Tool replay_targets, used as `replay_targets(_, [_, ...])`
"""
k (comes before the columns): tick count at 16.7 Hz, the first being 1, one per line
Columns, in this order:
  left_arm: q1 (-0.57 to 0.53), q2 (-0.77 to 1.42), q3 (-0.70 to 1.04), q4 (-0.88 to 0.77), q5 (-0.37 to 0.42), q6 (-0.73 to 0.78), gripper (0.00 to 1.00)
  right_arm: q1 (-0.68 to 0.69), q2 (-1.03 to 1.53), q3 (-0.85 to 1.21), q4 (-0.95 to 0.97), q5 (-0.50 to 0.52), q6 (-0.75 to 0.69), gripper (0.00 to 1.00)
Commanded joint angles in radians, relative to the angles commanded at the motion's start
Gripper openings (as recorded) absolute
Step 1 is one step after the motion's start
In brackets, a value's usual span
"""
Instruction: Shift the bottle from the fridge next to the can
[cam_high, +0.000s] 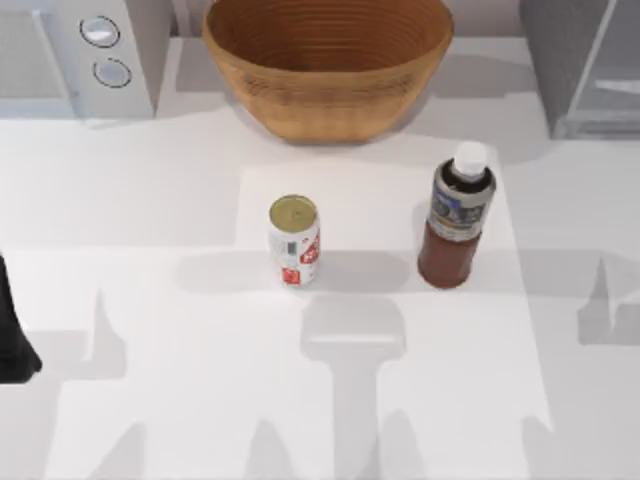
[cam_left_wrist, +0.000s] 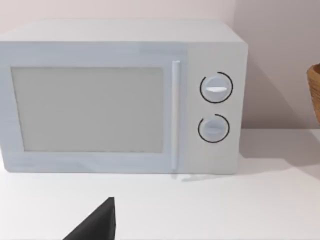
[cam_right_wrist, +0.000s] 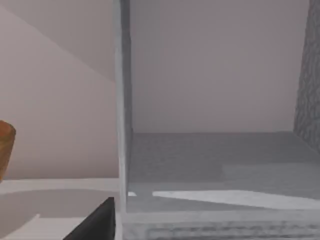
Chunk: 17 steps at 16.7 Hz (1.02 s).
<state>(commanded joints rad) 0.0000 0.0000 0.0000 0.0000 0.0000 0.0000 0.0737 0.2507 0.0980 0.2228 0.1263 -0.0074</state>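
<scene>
Plastic bottle (cam_high: 456, 225), top-heavy and slick, stands right of the can (cam_high: 294, 240); grip mid-body. My grippers' fingers: cannot tell.

The top view's far edge cuts off the microwave (cam_high: 75, 55) at far left, the wicker basket (cam_high: 328, 65) and the fridge (cam_high: 585, 65) at far right. The left arm (cam_high: 15, 335) is cut by the left edge. The can's (cam_high: 294, 240) red marks are too small to read, as is the bottle's (cam_high: 456, 220) label.
</scene>
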Motion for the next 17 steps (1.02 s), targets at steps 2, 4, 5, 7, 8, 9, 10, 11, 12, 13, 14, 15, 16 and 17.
replay_targets(2, [0.000, 0.000, 0.000, 0.000, 0.000, 0.000, 1.00, -0.039, -0.124, -0.047, -0.105, -0.059, 0.003, 1.00])
replay_targets(4, [0.000, 0.000, 0.000, 0.000, 0.000, 0.000, 1.00, -0.063, -0.206, -0.080, -0.180, -0.102, 0.006, 1.00])
replay_targets(5, [0.000, 0.000, 0.000, 0.000, 0.000, 0.000, 1.00, -0.069, -0.232, -0.090, -0.204, -0.116, 0.007, 1.00])
replay_targets(7, [0.000, 0.000, 0.000, 0.000, 0.000, 0.000, 1.00, -0.074, -0.251, -0.098, -0.223, -0.126, 0.007, 1.00])
replay_targets(8, [0.000, 0.000, 0.000, 0.000, 0.000, 0.000, 1.00, -0.074, -0.251, -0.098, -0.223, -0.126, 0.007, 1.00])
replay_targets(9, [0.000, 0.000, 0.000, 0.000, 0.000, 0.000, 1.00, -0.074, -0.251, -0.098, -0.223, -0.126, 0.007, 1.00])
replay_targets(10, [0.000, 0.000, 0.000, 0.000, 0.000, 0.000, 1.00, -0.074, -0.251, -0.098, -0.223, -0.126, 0.007, 1.00])
replay_targets(11, [0.000, 0.000, 0.000, 0.000, 0.000, 0.000, 1.00, -0.071, -0.247, -0.095, -0.221, -0.125, 0.007, 1.00])
replay_targets(12, [0.000, 0.000, 0.000, 0.000, 0.000, 0.000, 1.00, -0.071, -0.248, -0.094, -0.222, -0.125, 0.007, 1.00])
replay_targets(13, [0.000, 0.000, 0.000, 0.000, 0.000, 0.000, 1.00, -0.072, -0.258, -0.086, -0.233, -0.124, 0.007, 1.00])
replay_targets(14, [0.000, 0.000, 0.000, 0.000, 0.000, 0.000, 1.00, -0.073, -0.275, -0.071, -0.255, -0.123, 0.006, 1.00])
replay_targets(15, [0.000, 0.000, 0.000, 0.000, 0.000, 0.000, 1.00, -0.074, -0.299, -0.051, -0.287, -0.122, 0.006, 1.00])
replay_targets(16, [0.000, 0.000, 0.000, 0.000, 0.000, 0.000, 1.00, -0.075, -0.328, -0.027, -0.330, -0.121, 0.005, 1.00])
replay_targets(17, [0.000, 0.000, 0.000, 0.000, 0.000, 0.000, 1.00, -0.076, -0.362, 0.000, -0.383, -0.120, 0.005, 1.00])
